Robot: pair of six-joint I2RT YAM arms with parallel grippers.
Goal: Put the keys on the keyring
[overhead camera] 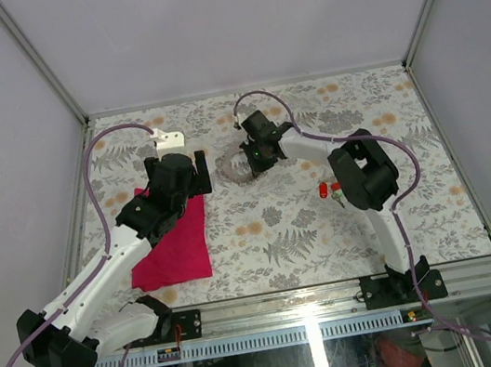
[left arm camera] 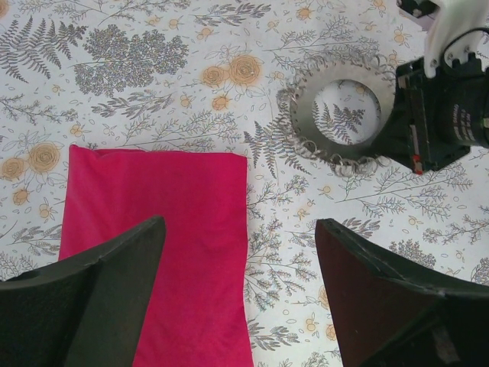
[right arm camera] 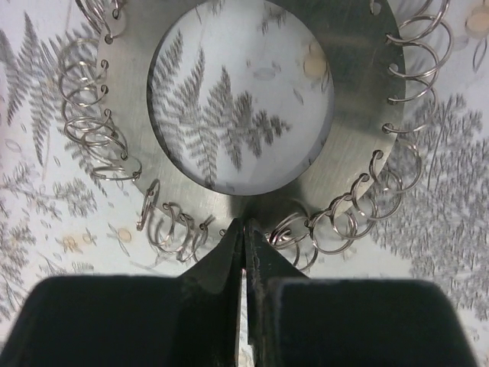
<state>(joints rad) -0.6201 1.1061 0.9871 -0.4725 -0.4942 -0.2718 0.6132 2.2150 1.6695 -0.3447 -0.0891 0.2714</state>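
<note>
2 grippers: your right gripper (right arm camera: 244,232) is clenched at the 6 o'clock edge of the keyring (right arm camera: 359,115); your left gripper (left arm camera: 238,226) hangs released above the cloth (left arm camera: 168,222).

Keys (overhead camera: 324,190) too small to count; keyring (right arm camera: 359,99) top cut off in R wrist view.

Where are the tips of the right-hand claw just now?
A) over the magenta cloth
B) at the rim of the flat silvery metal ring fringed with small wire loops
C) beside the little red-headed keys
B: the right wrist view shows the right gripper, tips closed together, at the rim of the flat silvery metal ring fringed with small wire loops. The magenta cloth lies under the other arm, and the red-headed keys sit apart.
</note>
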